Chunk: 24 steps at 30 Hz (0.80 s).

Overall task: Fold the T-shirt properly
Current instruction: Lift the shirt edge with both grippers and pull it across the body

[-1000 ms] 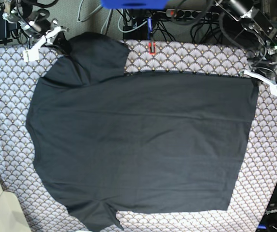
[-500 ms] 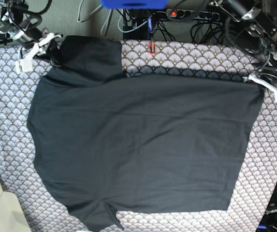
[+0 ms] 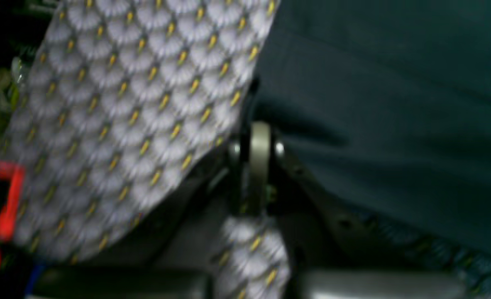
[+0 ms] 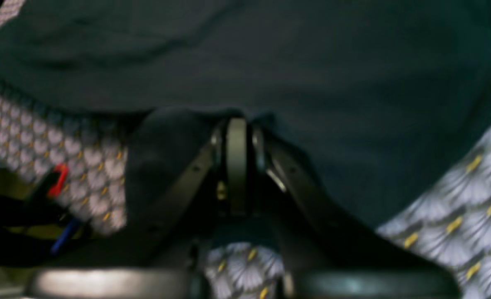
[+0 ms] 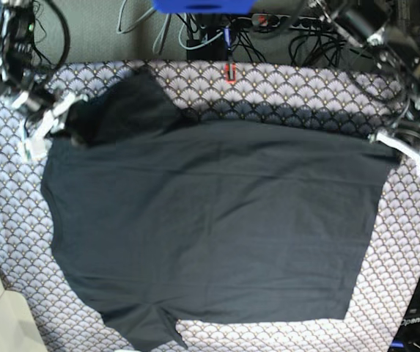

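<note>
T-shirt (image 5: 210, 227) far edge dragged toward 6 o'clock; right gripper (image 5: 48, 121) and left gripper (image 5: 400, 147) clamped on it; fold begun.

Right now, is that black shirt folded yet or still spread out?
Spread out. The T-shirt lies on the patterned cloth with its far edge held up, both sleeves showing, no fold made.

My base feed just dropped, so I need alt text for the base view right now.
A dark T-shirt lies spread on a fan-patterned tablecloth, its far edge lifted. The right gripper is shut on its upper-left corner near the sleeve, and the left gripper is shut on its upper-right corner. Cables clutter the far edge.
</note>
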### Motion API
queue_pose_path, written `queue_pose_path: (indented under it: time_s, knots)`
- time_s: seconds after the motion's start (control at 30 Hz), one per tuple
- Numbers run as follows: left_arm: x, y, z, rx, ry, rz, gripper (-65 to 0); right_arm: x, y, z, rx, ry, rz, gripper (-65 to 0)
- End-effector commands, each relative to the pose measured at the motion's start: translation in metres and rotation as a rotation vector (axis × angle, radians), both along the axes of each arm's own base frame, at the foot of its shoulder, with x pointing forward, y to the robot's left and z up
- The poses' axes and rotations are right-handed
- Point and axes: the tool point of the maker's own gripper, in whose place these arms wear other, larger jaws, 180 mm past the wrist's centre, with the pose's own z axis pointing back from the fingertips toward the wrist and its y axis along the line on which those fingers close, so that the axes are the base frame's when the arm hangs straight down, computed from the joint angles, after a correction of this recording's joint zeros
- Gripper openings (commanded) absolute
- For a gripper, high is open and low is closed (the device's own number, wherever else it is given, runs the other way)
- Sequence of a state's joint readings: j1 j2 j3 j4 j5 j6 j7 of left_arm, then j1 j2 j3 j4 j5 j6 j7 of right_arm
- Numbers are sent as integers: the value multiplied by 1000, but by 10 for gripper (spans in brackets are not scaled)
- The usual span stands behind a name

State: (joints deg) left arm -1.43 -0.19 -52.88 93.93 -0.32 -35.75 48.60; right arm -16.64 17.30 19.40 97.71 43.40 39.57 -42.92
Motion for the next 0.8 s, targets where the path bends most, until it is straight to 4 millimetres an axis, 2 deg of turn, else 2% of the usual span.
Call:
queue_pose_path:
  time_s: [0.0,0.2,0.47,0.6,0.77]
  knots:
    - [8,1,9,5,-38,-8,-650,12,-2,17,1,-60,9,-650]
    - [31,-7,6,-43,-58,-24,-650,49,-10,39,-44,-112,25,-650]
    - [69,0,-3,-50,-1,-23,-650,97,-42,42,-33,-107,-32,-650]
    - [96,-1,8,-37,-3,-29,-650,119,-52,43,-19,-99,-48,-650]
    - [124,-5,22,-35,-12,-41,-650,144,-46,45,-34,-102,-23,-650]
